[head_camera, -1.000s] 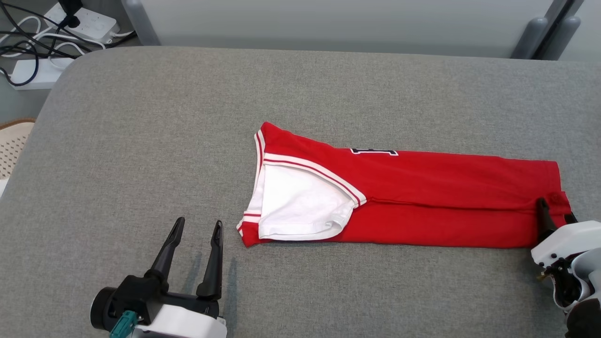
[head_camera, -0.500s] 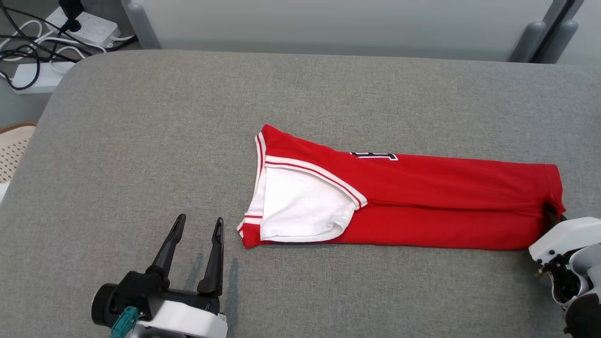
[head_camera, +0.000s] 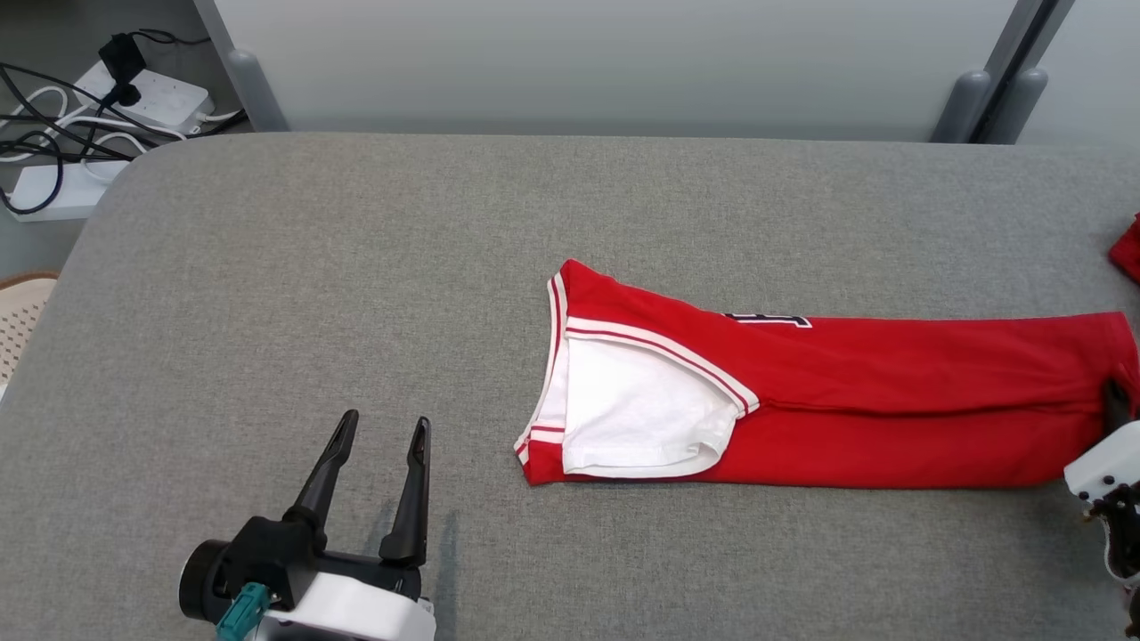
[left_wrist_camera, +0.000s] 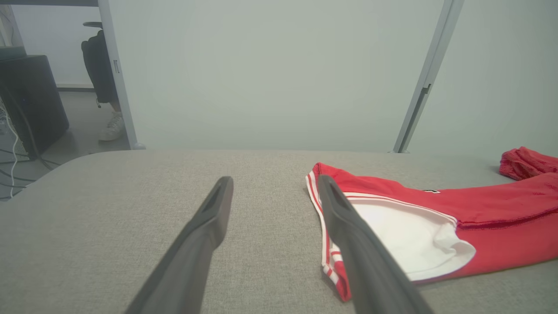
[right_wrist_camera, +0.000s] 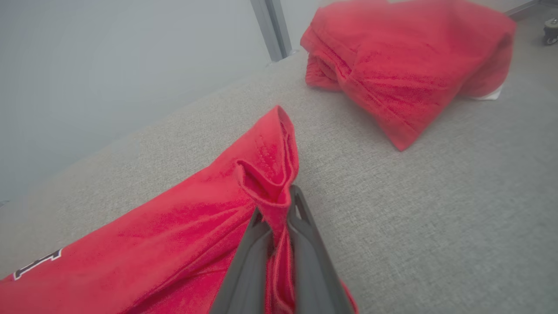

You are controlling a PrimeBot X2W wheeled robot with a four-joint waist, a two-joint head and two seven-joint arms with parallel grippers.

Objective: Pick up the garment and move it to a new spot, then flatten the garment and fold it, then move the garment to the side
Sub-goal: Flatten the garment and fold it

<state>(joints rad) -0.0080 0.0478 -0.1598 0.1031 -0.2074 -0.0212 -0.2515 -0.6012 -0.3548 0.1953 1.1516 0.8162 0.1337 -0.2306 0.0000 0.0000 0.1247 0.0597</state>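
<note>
The garment (head_camera: 891, 392) is a red jersey with white trim, folded into a long strip across the grey table (head_camera: 356, 267). Its white-lined collar end points left. My right gripper (head_camera: 1115, 398) is at the strip's right end. In the right wrist view this gripper (right_wrist_camera: 279, 209) is shut on a bunched fold of the garment's (right_wrist_camera: 196, 226) red hem. My left gripper (head_camera: 385, 420) stands open near the table's front, left of the collar and apart from it. In the left wrist view the left gripper (left_wrist_camera: 274, 181) holds nothing, and the garment (left_wrist_camera: 479, 209) lies to its right.
A second red folded cloth (right_wrist_camera: 405, 56) lies beyond the garment's right end, at the table's far right (head_camera: 1127, 249). Power strips and cables (head_camera: 134, 85) sit on the floor at the back left. A woven basket (head_camera: 18, 307) is at the left edge. A pale panel wall (head_camera: 579, 62) stands behind.
The right gripper has shut on the garment's right end and drawn the garment to the right. The head camera has also tilted. The left gripper has stayed open and in place.
</note>
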